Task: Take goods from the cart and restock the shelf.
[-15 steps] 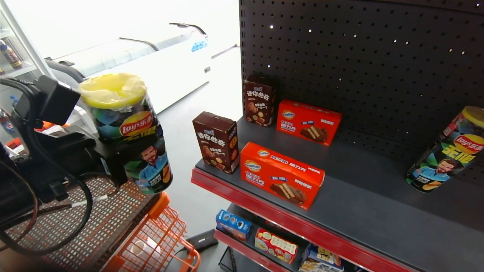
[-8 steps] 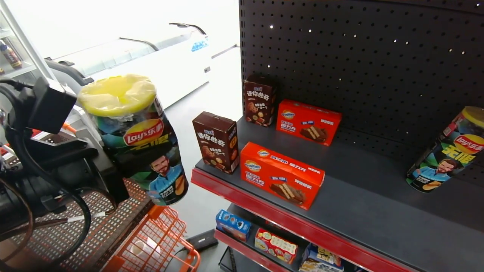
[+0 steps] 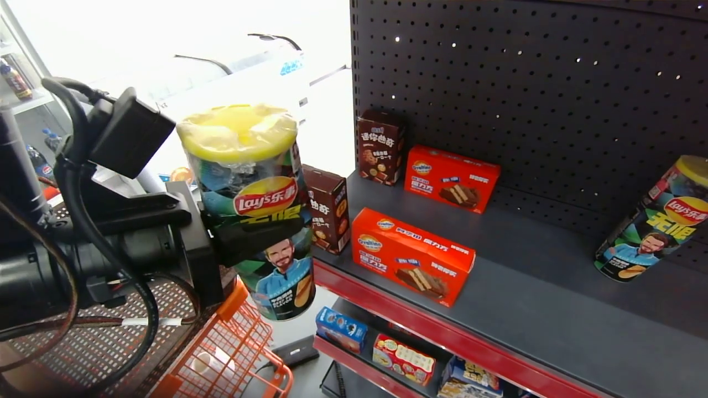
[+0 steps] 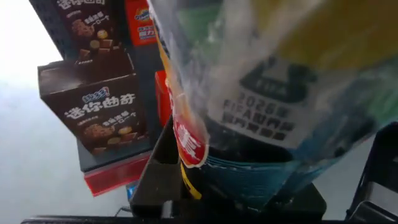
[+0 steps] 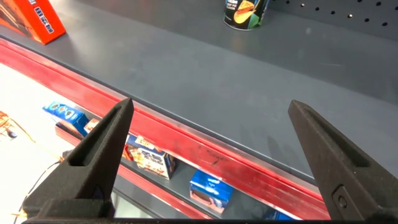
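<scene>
My left gripper (image 3: pixel 251 240) is shut on a tall chip canister (image 3: pixel 249 210) with a yellow lid, holding it upright at its middle. The canister hangs just off the left front corner of the grey shelf board (image 3: pixel 525 287), partly covering a brown cookie box (image 3: pixel 329 207). In the left wrist view the wrapped canister (image 4: pixel 267 93) is clamped in the gripper (image 4: pixel 249 186). A second, matching canister (image 3: pixel 652 221) stands at the shelf's right. My right gripper (image 5: pixel 211 155) stands open above the shelf's red front edge (image 5: pixel 186 140). The orange cart (image 3: pixel 221 354) is below the left arm.
A second brown box (image 3: pixel 380 146) and two orange wafer boxes (image 3: pixel 412 255) (image 3: pixel 451 178) occupy the shelf's left part. A black pegboard (image 3: pixel 525 83) backs the shelf. Bare board lies between the orange boxes and the far canister (image 5: pixel 247 12). The lower shelf holds small boxes (image 3: pixel 401 359).
My left gripper has carried the canister to the right, from above the cart to the shelf's left front corner. Goods on the shelf have not moved.
</scene>
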### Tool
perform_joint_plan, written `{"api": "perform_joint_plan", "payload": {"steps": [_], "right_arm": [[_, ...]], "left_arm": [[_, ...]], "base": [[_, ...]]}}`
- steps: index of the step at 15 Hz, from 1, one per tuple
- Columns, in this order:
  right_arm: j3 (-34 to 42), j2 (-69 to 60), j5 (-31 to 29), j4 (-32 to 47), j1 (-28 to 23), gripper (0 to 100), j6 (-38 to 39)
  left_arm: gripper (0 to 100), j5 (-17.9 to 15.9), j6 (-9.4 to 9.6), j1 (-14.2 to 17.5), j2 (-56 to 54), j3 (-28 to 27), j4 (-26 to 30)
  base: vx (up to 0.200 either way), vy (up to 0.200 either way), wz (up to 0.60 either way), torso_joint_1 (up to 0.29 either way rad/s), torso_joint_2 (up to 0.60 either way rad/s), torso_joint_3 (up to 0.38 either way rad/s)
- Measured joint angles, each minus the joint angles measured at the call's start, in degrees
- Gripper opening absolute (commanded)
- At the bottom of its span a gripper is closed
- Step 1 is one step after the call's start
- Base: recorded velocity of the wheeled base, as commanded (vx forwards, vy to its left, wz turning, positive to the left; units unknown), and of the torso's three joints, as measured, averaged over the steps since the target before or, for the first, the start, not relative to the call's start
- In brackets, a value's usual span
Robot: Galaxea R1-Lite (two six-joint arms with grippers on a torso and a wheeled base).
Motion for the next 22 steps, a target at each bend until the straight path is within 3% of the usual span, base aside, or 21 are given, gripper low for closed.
{"api": "perform_joint_plan", "payload": {"steps": [3, 6, 11, 18, 22], "right_arm": [[0.0, 0.0, 0.0, 0.0, 0.0, 100, 0.0], [0.0, 0.0, 0.0, 0.0, 0.0, 100, 0.0], [0.0, 0.0, 0.0, 0.0, 0.0, 100, 0.0], [0.0, 0.0, 0.0, 0.0, 0.0, 100, 0.0], [0.0, 0.0, 0.0, 0.0, 0.0, 100, 0.0]], "left_arm": [[0, -2.4, -0.2, -1.7, 1.1, -0.6, -0.2], [0, -4.1, -2.19, -3.9, 2.0, -0.4, -3.4], [0, -4.4, -2.52, -6.0, 3.9, -2.5, -4.8], [0, -5.1, -2.58, -6.6, 5.0, -4.7, -4.7], [0, -5.1, -2.58, -6.5, 5.0, -4.4, -4.6]], "base": [[0.0, 0.0, 0.0, 0.0, 0.0, 0.0], [0.0, 0.0, 0.0, 0.0, 0.0, 0.0], [0.0, 0.0, -0.6, 0.0, 0.0, 0.003], [0.0, 0.0, -0.6, 0.005, 0.0, 0.002], [0.0, 0.0, 0.0, 0.0, 0.0, 0.0]]}}
